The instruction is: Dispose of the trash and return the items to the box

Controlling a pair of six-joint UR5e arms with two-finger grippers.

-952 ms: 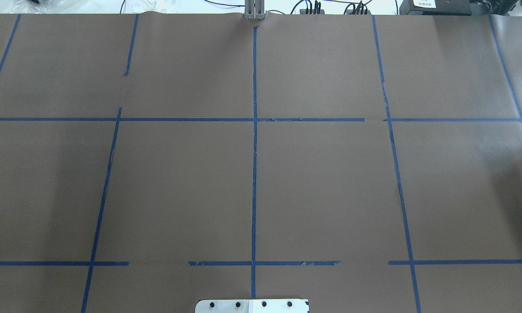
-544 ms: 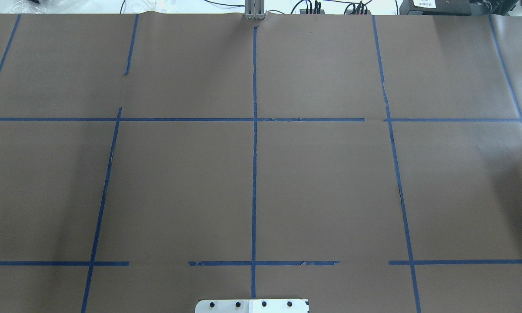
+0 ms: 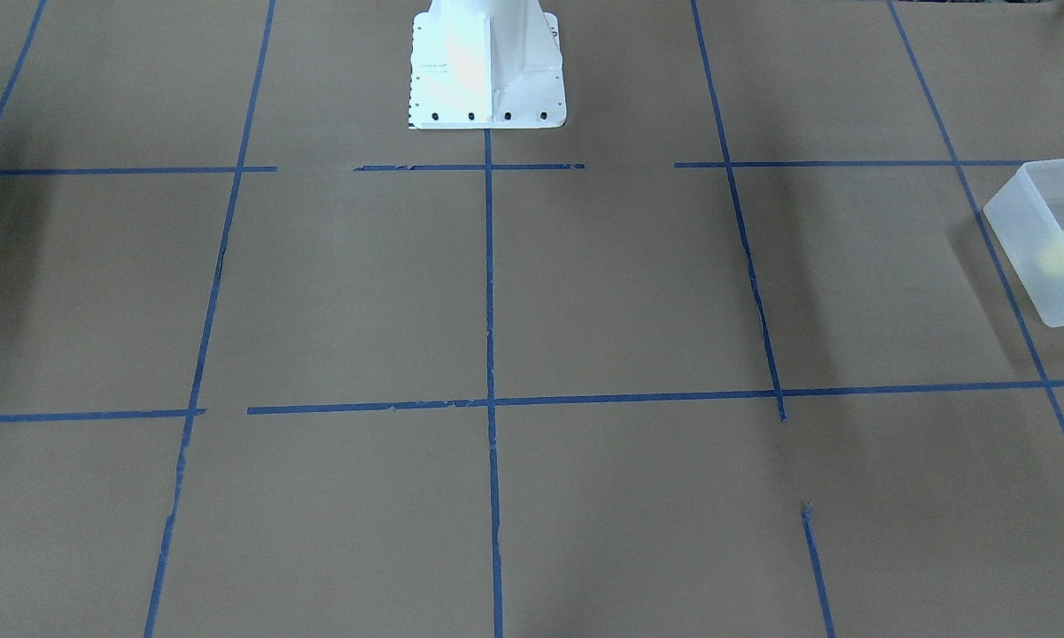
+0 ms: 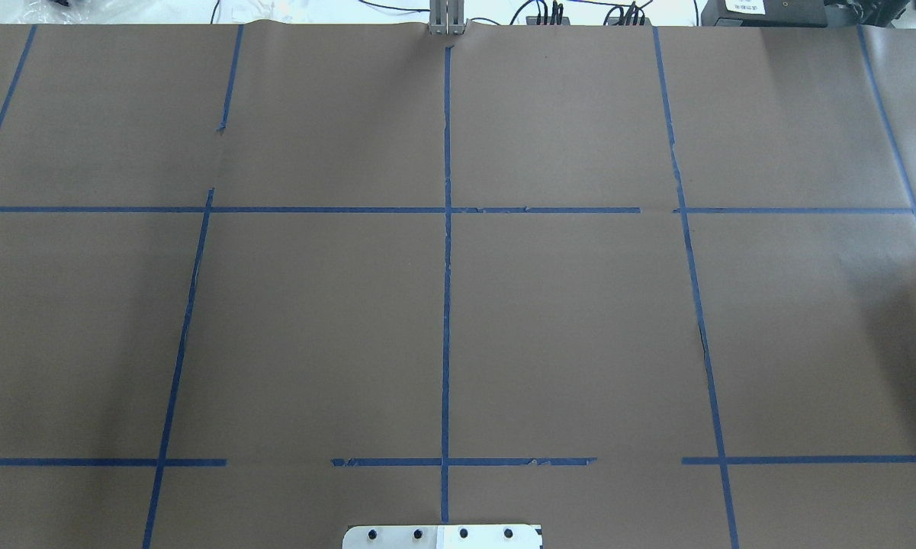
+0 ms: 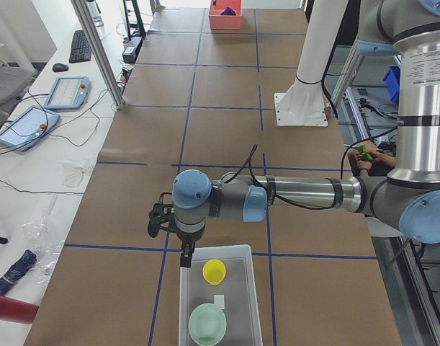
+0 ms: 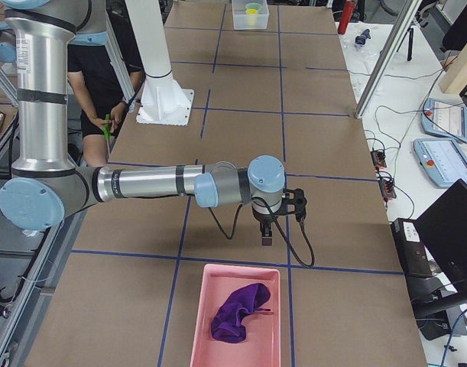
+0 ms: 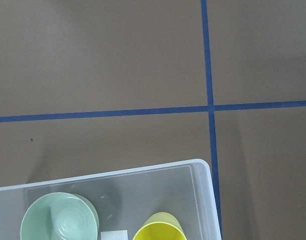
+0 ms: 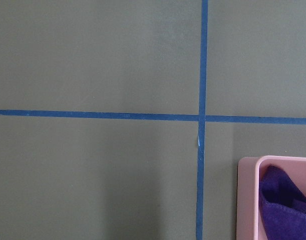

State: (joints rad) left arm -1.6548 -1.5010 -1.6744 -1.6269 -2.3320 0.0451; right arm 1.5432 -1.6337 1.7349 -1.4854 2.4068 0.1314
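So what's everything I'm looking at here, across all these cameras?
table: one, brown paper with a blue tape grid, under everything
bin: one, frosted white, table's end on the robot's left
cup: one, yellow, inside the bin
bowl: one, pale green, inside the bin
tray: one, pink, table's end on the robot's right
cloth: one, purple, crumpled in the tray
pedestal: one, white, robot's base
left gripper: one, black, by the bin
right gripper: one, black, by the tray
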